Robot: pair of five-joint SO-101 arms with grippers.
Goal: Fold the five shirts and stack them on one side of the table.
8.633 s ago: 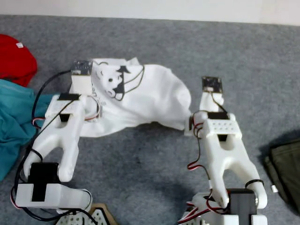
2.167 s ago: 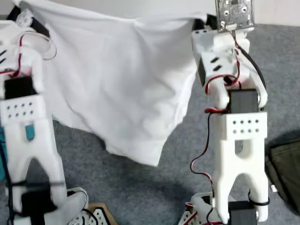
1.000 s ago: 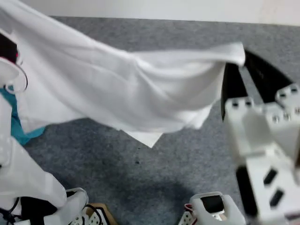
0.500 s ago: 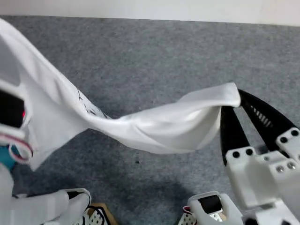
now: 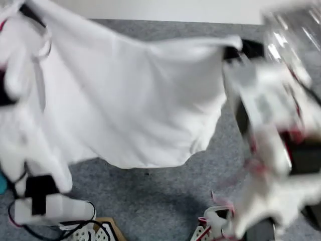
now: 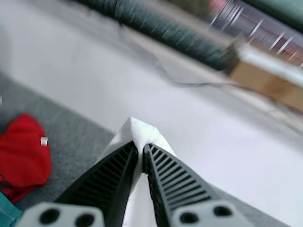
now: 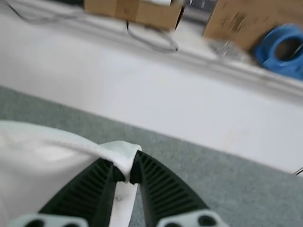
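Spread wide again, the white shirt hangs from left gripper at 10 o'clock to right gripper at 2 o'clock, each pinched tight on a corner.

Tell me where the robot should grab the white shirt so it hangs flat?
At its two top corners, one from each side. The left gripper and right gripper each pinch a corner, and the white shirt hangs spread wide between them.
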